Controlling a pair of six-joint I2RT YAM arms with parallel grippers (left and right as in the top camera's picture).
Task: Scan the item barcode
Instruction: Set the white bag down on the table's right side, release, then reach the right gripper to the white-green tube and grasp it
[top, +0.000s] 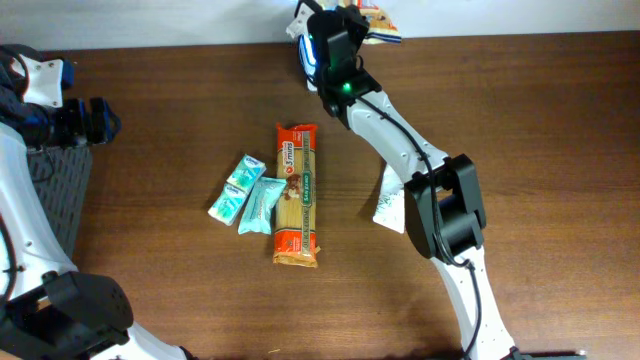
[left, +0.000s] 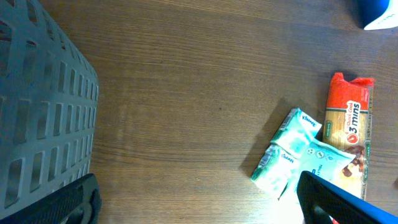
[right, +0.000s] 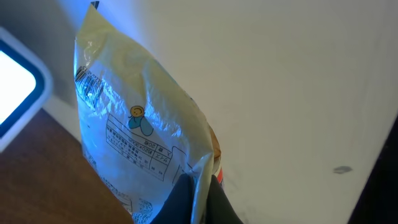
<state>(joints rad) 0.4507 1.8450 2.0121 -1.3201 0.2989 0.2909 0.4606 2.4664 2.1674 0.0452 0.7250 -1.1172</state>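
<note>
The right fingers pinch tight the lower seam of a snack bag, held up at the far edge of the surface beside the scanner. It should be light, soft and crinkly (likely slippery), so the seam is the best hold. The film is pale and glossy, with the barcode near the top. The left fingers stand wide apart, empty.

Left pincer gapes wide; right pincer, arm stretched far forward, is clamped tight.
</note>
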